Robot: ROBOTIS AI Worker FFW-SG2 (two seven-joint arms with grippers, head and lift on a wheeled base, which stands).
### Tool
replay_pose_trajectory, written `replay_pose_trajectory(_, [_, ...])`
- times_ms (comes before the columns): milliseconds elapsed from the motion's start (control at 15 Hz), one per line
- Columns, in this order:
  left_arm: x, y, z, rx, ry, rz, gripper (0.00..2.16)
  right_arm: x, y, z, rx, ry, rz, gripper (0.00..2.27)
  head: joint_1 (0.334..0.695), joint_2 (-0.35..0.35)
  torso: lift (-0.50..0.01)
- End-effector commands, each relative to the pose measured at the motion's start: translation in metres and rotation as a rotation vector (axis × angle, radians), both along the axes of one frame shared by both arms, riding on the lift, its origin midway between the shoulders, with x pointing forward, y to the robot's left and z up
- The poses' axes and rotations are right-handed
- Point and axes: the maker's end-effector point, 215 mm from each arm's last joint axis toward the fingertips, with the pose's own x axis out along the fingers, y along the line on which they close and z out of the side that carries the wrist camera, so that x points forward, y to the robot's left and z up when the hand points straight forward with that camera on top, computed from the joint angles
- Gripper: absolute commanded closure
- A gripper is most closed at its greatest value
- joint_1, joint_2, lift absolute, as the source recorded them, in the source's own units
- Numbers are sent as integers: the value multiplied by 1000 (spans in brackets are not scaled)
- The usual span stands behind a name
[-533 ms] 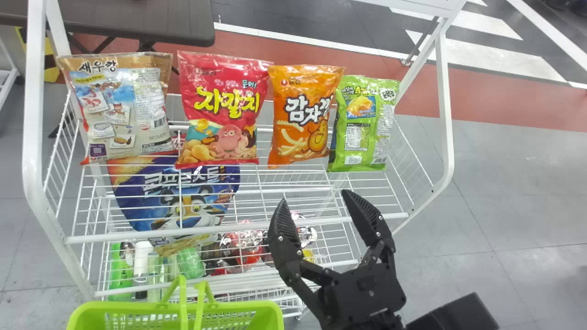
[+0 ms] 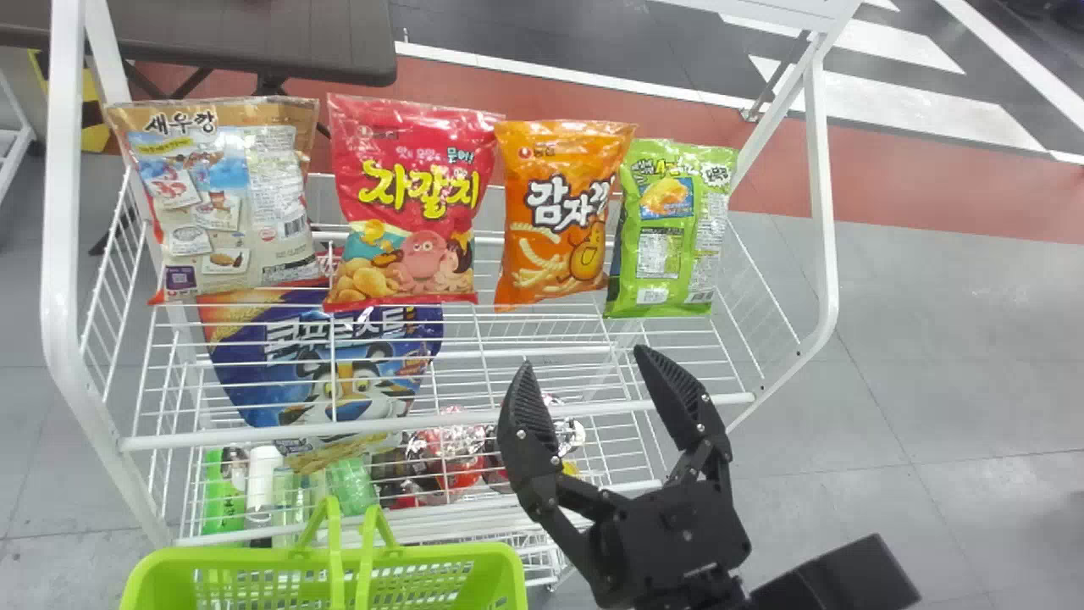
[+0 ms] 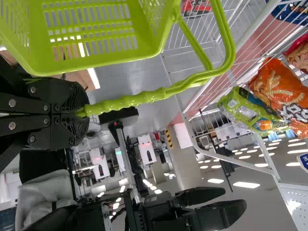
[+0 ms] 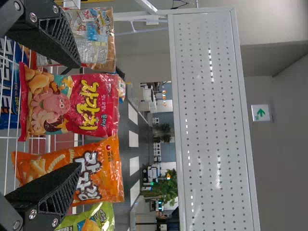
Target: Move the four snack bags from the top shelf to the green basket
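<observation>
"How many bags up top?"

"Four glossy snack bags in a row on the white wire rack (image 2: 440,429) — one tan bag (image 2: 224,195), one red bag (image 2: 402,203), one orange bag (image 2: 555,212), one lime-green bag (image 2: 673,224)."

"Both claws?"

"Right gripper (image 2: 583,354) spread wide, near the front rail; left gripper (image 3: 83,113) clenched on one green plastic basket (image 2: 474,556)'s handle (image 3: 144,97)."

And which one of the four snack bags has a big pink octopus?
The shiny red pillow-shaped bag, second from left in the head view, between the tan bag and the orange bag. Only it is mostly red.
</observation>
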Motion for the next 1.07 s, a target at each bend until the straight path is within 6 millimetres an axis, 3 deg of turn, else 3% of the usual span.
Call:
replay_pose_trajectory(0, [-1, 0, 1, -7, 1, -1, 1163, 1, 0, -2, -1, 1, 0, 87, 695, -350, 0])
replay_pose_trajectory(200, [0, -2, 6, -18, -14, -5, 1163, 9, 0, -8, -1, 4, 6, 90, 695, -350, 0])
replay_pose_trajectory(333, [0, -6, 9, -23, -24, -16, 1163, 39, 7, -33, -15, 79, 22, 90, 695, -350, 0])
replay_pose_trajectory(533, [-5, -12, 9, -27, -23, -37, 1163, 105, 48, -64, -27, 173, 88, 90, 695, -316, 0])
replay_pose_trajectory(667, [-7, -12, 7, -22, -24, -46, 1163, 138, 78, -65, -36, 187, 140, 90, 695, -262, 0])
replay_pose_trajectory(733, [-7, -11, 5, -20, -21, -48, 1163, 156, 97, -69, -38, 206, 171, 90, 695, -197, 0])
replay_pose_trajectory(1000, [-5, -13, 4, -28, -21, -49, 1163, 204, 154, -84, -33, 283, 270, 90, 695, -75, 0])
